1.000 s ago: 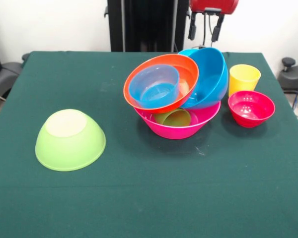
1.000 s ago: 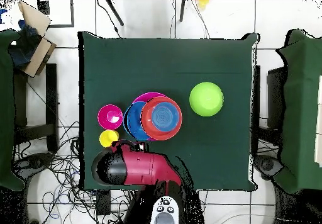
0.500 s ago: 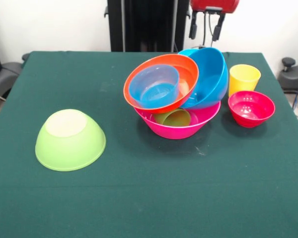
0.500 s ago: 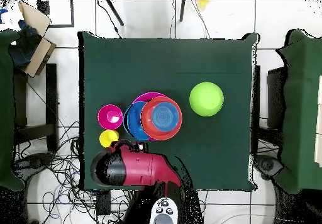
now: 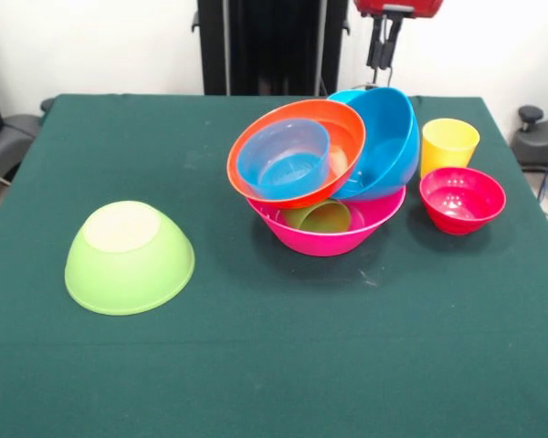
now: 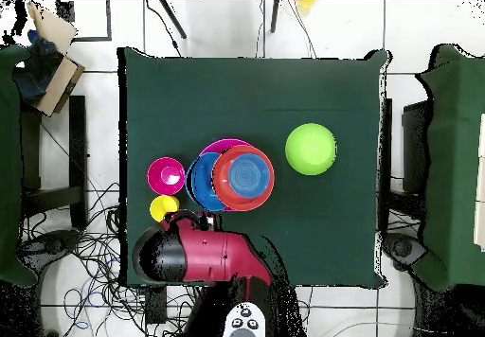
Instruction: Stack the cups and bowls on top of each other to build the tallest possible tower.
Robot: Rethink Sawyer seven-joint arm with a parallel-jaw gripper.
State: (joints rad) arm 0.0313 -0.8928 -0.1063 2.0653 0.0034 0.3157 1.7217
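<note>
gripper (image 5: 384, 47) fingers now close together | arm (image 6: 204, 256) shifted | bowls (image 5: 324, 173) unmoved

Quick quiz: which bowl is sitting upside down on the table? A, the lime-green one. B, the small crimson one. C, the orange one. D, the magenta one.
A: the lime-green bowl rests rim-down with its flat base facing up, alone on the table apart from the pile.
</note>
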